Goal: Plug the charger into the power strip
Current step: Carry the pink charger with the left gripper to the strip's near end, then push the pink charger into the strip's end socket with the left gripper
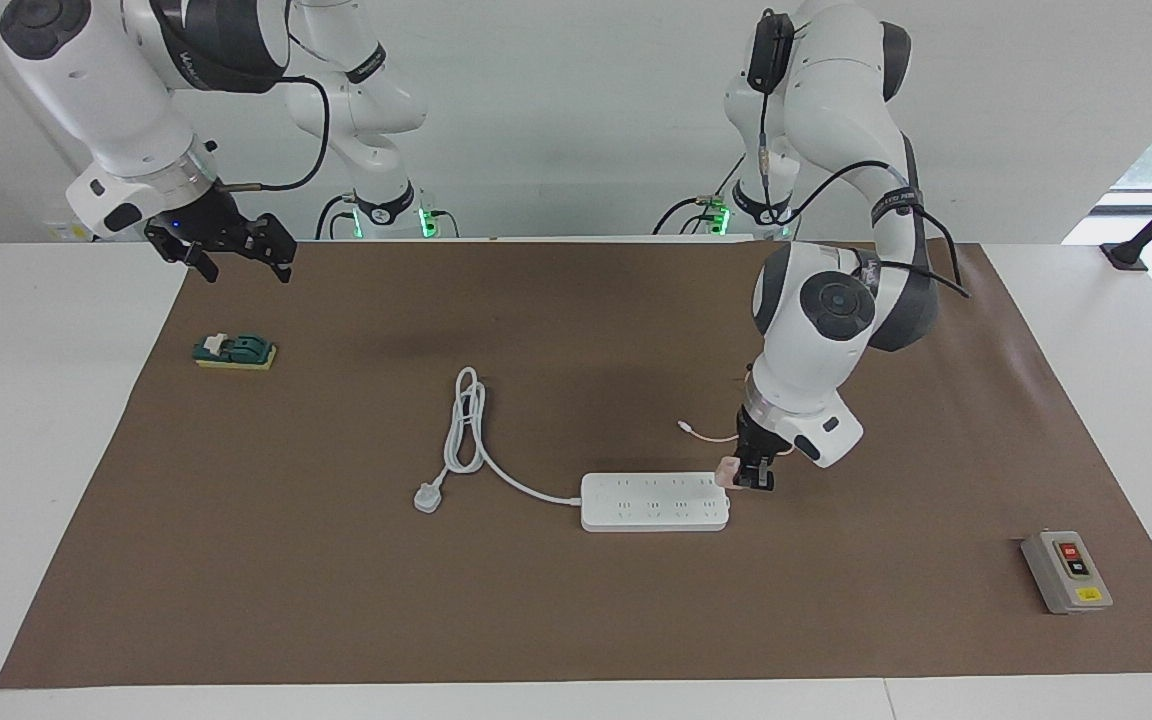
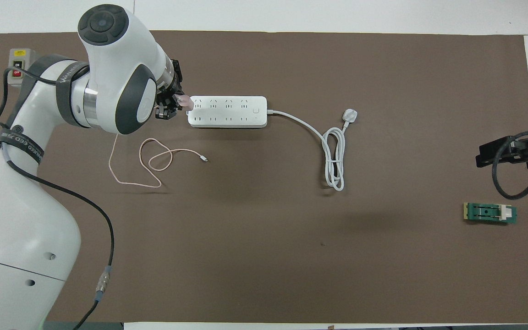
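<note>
Pink and small, the charger [image 1: 728,471] sits in the left gripper [image 1: 754,477], pinched between its fingers, right at the end of the power strip [image 1: 655,501] that points toward the left arm's end of the table. You cannot tell yet if the metal prongs are in a hole or only resting on top. In the overhead view the charger [image 2: 184,101] covers the end corner of the power strip [image 2: 227,111].

Here is what could go wrong. The charger is very close to the edge of the strip. If the prongs do not line up with the holes, your push will go into the flat plastic. Then the strip can slide away on the brown mat [image 1: 576,620], because nothing holds it down. The charger can also tip or twist in the fingers if you press too hard. The thin pink cable [image 2: 154,160] lies in loose loops nearer to the robots than the strip, and it could tug if it catches on the arm.

The left arm bends over and points its gripper almost straight down at the strip. The right gripper [image 1: 236,243] waits up in the air with its fingers apart, holding nothing, over the mat's edge at the right arm's end of the table.
</note>
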